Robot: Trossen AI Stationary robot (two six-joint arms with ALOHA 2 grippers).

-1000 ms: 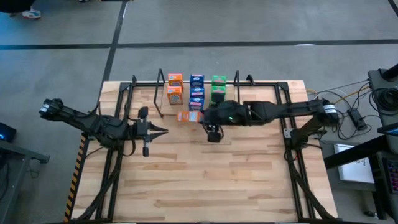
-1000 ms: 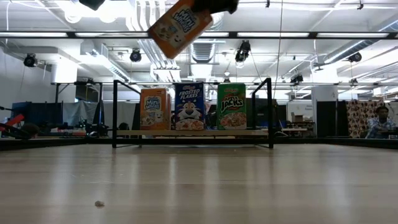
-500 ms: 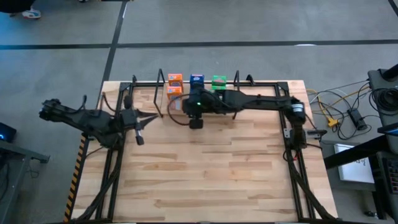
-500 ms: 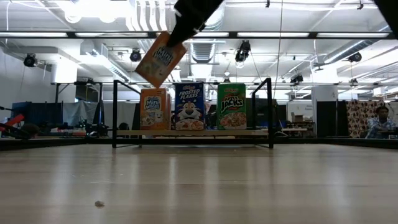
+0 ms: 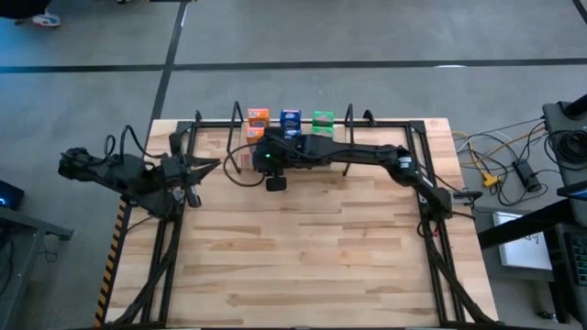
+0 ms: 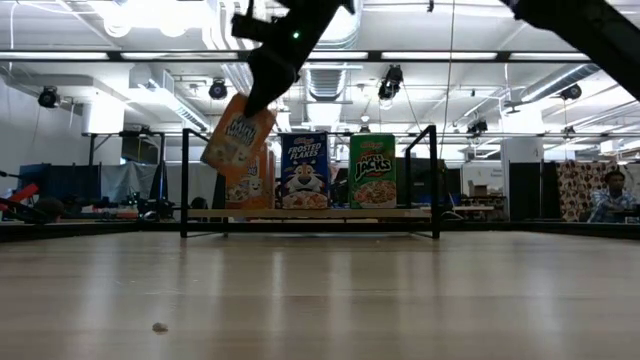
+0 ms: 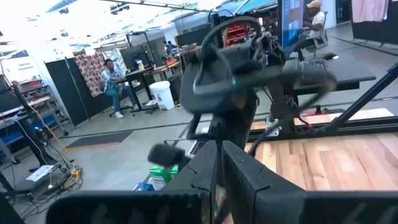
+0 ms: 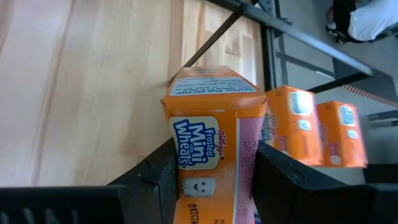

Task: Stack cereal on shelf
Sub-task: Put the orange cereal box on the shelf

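Cereal box [image 6: 237, 138], orange, hangs tilted in the right gripper [image 8: 214, 180], clamped between its fingers before the shelf [image 6: 310, 213]; it could knock the stacked orange boxes [image 8: 314, 134]. Left gripper [image 5: 188, 170] waits clenched.

The shelf [image 5: 293, 128] stands at the table's [image 5: 303, 247] far edge. Boxes [image 6: 304, 170] sit on it in three side-by-side columns. One tilted box [image 6: 237, 138] hangs in the right gripper [image 8: 214, 171], before the shelf's left end. The left gripper [image 5: 213, 166] is left of the shelf.
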